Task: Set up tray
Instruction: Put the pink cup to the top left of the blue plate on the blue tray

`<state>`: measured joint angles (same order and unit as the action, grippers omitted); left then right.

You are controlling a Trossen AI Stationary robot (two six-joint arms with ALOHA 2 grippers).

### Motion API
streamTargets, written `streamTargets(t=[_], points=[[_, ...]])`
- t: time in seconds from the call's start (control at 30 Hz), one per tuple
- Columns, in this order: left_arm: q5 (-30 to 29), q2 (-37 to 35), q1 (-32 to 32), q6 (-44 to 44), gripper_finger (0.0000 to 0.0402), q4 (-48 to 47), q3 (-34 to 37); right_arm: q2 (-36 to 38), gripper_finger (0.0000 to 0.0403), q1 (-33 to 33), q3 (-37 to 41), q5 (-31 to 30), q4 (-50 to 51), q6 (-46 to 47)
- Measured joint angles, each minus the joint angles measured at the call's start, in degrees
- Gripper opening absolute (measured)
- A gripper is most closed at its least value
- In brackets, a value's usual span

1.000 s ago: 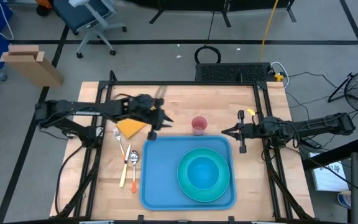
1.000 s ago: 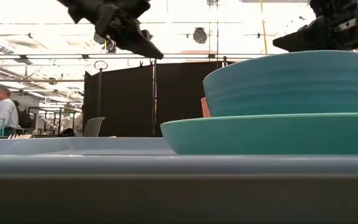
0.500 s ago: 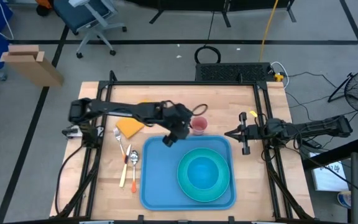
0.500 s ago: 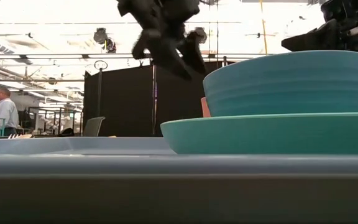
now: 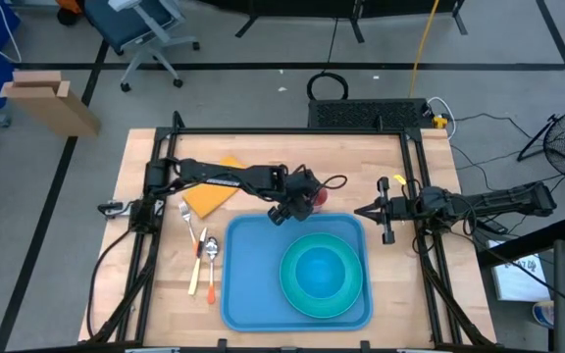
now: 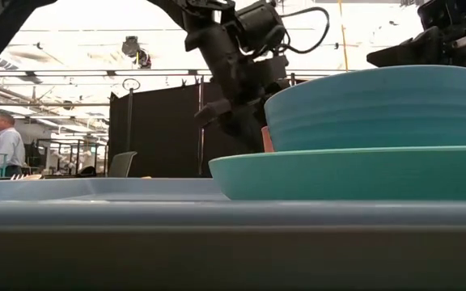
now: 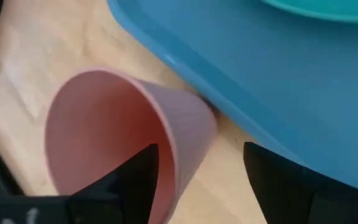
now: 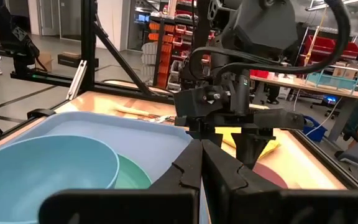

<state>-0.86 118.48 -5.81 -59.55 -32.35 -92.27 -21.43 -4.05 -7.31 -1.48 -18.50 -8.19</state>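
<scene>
Wood table (image 5: pixel 155 294) w/ tray (image 5: pixel 253 279), pink cup (image 5: pixel 317 196), cutlery (image 5: pixel 202 257), yellow cloth (image 5: pixel 209 196)

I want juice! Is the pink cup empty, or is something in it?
Empty. The left wrist view looks straight into the pink cup and shows only bare pink inside, while the open left gripper straddles its wall.

Left hand (image 5: pixel 297 199) now across from the yellow napkin (image 5: pixel 209 199) to the pink cup (image 7: pixel 129 134)

pink cup (image 5: pixel 315 196) — half hidden by left claw (image 5: pixel 284 211)
</scene>
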Motion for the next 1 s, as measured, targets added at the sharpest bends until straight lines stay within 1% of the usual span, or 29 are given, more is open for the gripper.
streamTargets(t=[0.17, 0.27, 0.37, 0.43, 0.57, 0.6, 0.67, 0.83, 0.93, 1.0], points=[[1.27, 1.19, -1.48, 0.03, 0.0219, 1.84, -0.02, 0.0, 0.0, 0.0, 0.0, 0.0, 0.0, -0.02], [1.28, 1.91, -2.11, -0.92, 0.0194, 3.14, -0.05, 0.0, 0.0, 0.0, 0.0, 0.0, -0.02, -0.02], [1.13, 2.35, -2.27, -2.14, 0.015, 3.13, -0.05, 0.0, 0.0, 0.0, 0.0, 0.01, -0.07, 0.0], [0.63, 2.35, -2.22, -2.32, 0.0112, 3.36, 0.0, 0.0, 0.0, 0.0, 0.0, 0.02, -0.07, 0.0], [0.05, 1.94, -1.74, -2.27, 0.0023, 2.76, 0.0, 0.01, 0.0, 0.0, 0.0, 0.02, -0.29, 0.0], [-0.28, 1.82, -1.56, -2.24, 0.0013, 2.69, 0.0, 0.0, 0.0, 0.0, 0.0, 0.02, -0.32, 0.0], [-1.88, 1.49, -1.16, -2.54, 0.0012, 2.92, -0.01, 0.01, 0.0, 0.0, 0.0, 0.02, -0.35, 0.0], [-4.56, -0.15, -0.27, -3.74, 0.0006, 0.16, 0.0, 0.0, 0.0, 0.0, 0.0, 0.04, -0.33, 0.0], [-4.8, -2.79, 0.01, -3.14, 0.0005, -1.78, 0.02, 0.02, 0.0, 0.0, 0.0, 0.06, -0.11, 0.0], [-3.66, -5.06, -0.02, -1.82, 0.0005, -2.98, 0.02, -0.01, 0.0, 0.0, 0.0, 0.07, -0.04, 0.0]])
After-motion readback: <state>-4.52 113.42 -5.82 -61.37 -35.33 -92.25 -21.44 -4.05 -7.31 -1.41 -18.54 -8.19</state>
